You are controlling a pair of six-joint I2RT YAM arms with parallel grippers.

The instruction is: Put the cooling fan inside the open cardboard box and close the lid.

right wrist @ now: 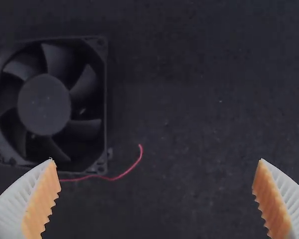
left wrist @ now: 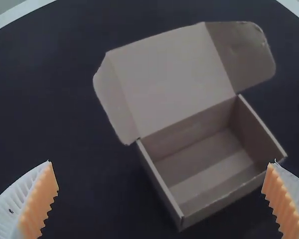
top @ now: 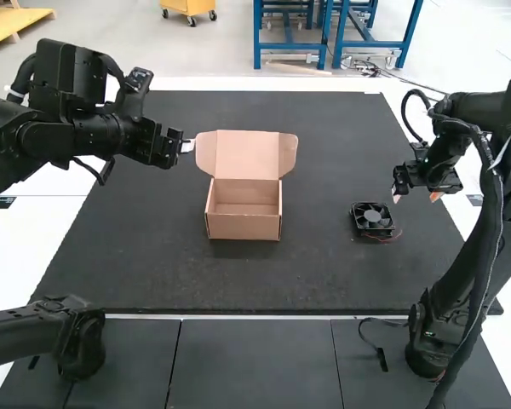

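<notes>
An open cardboard box (top: 244,207) stands mid-mat, its lid (top: 247,154) folded back, its inside (left wrist: 204,164) bare. A black cooling fan (top: 374,219) lies flat on the mat to the box's right, a thin red wire (right wrist: 124,169) trailing from it. My left gripper (top: 180,146) hovers open just left of the lid's corner, its orange-padded fingers (left wrist: 39,196) wide apart above the box. My right gripper (top: 416,192) hangs open above and right of the fan; the fan (right wrist: 50,102) sits off to one side of its fingers (right wrist: 42,201).
A black mat (top: 238,196) covers the white table (top: 8,247). Bare mat surrounds the box and fan. The right arm's cables (top: 417,111) loop near its wrist.
</notes>
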